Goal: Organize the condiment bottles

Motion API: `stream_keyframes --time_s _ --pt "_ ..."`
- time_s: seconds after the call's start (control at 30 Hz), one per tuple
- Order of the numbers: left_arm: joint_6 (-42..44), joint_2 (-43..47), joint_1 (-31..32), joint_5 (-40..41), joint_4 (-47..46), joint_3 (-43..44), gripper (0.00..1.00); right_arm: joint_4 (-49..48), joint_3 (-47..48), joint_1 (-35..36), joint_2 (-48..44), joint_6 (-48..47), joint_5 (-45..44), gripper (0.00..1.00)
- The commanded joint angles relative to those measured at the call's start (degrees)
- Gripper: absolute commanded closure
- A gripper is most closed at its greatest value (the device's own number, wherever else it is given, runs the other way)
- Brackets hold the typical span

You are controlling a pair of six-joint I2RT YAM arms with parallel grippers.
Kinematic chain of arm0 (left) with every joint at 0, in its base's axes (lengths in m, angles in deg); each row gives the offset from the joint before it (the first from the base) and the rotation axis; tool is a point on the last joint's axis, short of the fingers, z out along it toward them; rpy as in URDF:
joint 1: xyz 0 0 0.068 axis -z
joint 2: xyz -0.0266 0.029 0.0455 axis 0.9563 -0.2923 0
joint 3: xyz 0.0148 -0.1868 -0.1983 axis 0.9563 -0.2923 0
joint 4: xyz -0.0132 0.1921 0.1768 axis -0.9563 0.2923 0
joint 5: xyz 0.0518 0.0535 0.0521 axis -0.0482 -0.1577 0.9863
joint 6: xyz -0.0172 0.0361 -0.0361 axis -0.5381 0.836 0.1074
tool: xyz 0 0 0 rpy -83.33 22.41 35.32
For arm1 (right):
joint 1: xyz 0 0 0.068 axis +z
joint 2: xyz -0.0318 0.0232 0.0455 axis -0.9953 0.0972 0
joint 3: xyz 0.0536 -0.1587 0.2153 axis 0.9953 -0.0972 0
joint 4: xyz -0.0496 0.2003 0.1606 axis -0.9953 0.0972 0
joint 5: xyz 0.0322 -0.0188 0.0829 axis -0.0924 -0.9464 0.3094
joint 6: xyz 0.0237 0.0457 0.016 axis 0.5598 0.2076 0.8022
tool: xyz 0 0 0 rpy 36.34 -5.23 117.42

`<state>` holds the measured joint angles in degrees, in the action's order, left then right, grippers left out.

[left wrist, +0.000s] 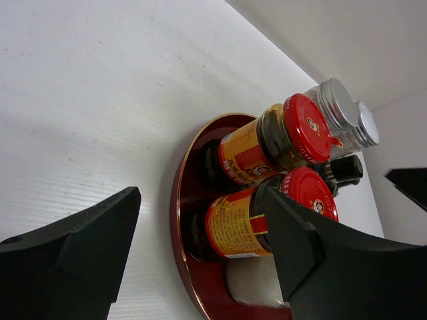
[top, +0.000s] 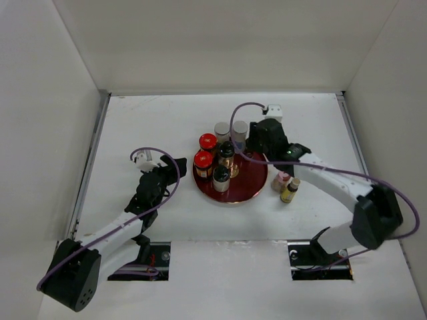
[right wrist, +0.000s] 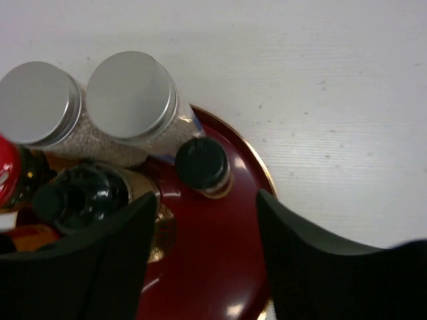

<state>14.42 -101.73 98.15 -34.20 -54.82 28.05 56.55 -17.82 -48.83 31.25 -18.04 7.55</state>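
The condiment bottles are mostly grouped on the round dark-red tray (top: 248, 179). Two red-capped jars (top: 203, 160) stand on its left side, and two silver-capped jars (top: 230, 127) sit at its far edge. A black-capped bottle (top: 227, 151) and a black-capped jar (top: 221, 175) stand near the middle. A pink-capped bottle (top: 282, 180) and a yellow bottle (top: 290, 191) stand on the table right of the tray. My left gripper (top: 179, 165) (left wrist: 200, 233) is open just left of the tray, facing the nearer red-capped jar (left wrist: 233, 227). My right gripper (top: 251, 148) (right wrist: 207, 227) hangs open over the tray (right wrist: 213, 267), a small black-capped bottle (right wrist: 202, 163) standing free just beyond its fingertips.
White walls close in the table on the left, back and right. The silver-capped jars (right wrist: 130, 93) and a dark bottle (right wrist: 83, 193) crowd the left side of my right gripper. Two square openings lie in the table's near edge by the arm bases.
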Motion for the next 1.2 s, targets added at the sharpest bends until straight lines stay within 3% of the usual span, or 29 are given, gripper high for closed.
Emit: stream_keyframes --time_s 0.0,0.07,0.13,0.2,0.27,0.33,0.47,0.7,0.9,1.17 --pt "-0.2 1.7 -0.5 0.1 -1.3 -0.4 0.27 3.8 -3.5 1.1 -11.8 0.6 -4.4 0.4" --pt "-0.3 2.0 -0.5 0.4 -1.2 -0.4 0.27 8.8 -5.9 1.1 -16.7 2.2 -5.2 0.53" --pt "-0.3 1.4 -0.1 0.0 -1.2 -0.2 0.27 14.0 -7.6 0.4 -19.6 4.2 -5.2 0.55" --pt "-0.3 1.6 0.1 -0.1 -1.2 -0.2 0.27 18.7 -9.4 -0.3 -21.9 5.4 -5.6 0.5" --pt "-0.4 1.9 0.1 -0.1 -1.2 -0.2 0.27 22.0 -10.6 -0.4 -23.3 6.1 -5.7 0.32" --pt "-0.4 1.2 0.4 -0.2 -1.3 0.1 0.27 24.2 -11.4 -0.5 -23.9 6.8 -5.6 0.24" --pt "-0.5 2.3 0.6 -0.4 -1.2 0.0 0.27 25.6 -12.1 -2.5 -23.1 6.4 -4.2 0.17" --pt "-0.5 3.7 -0.1 -0.4 0.2 -0.3 0.26 25.0 -12.3 -3.5 -20.3 6.4 -1.3 0.16" --pt "-0.5 2.7 0.3 -0.5 0.0 0.1 0.26 25.0 -13.4 -3.5 -18.8 7.2 0.8 0.2" --pt "-0.6 2.9 0.0 -0.6 -0.4 -0.2 0.26 22.9 -13.6 -3.9 -18.0 7.6 0.4 0.41"
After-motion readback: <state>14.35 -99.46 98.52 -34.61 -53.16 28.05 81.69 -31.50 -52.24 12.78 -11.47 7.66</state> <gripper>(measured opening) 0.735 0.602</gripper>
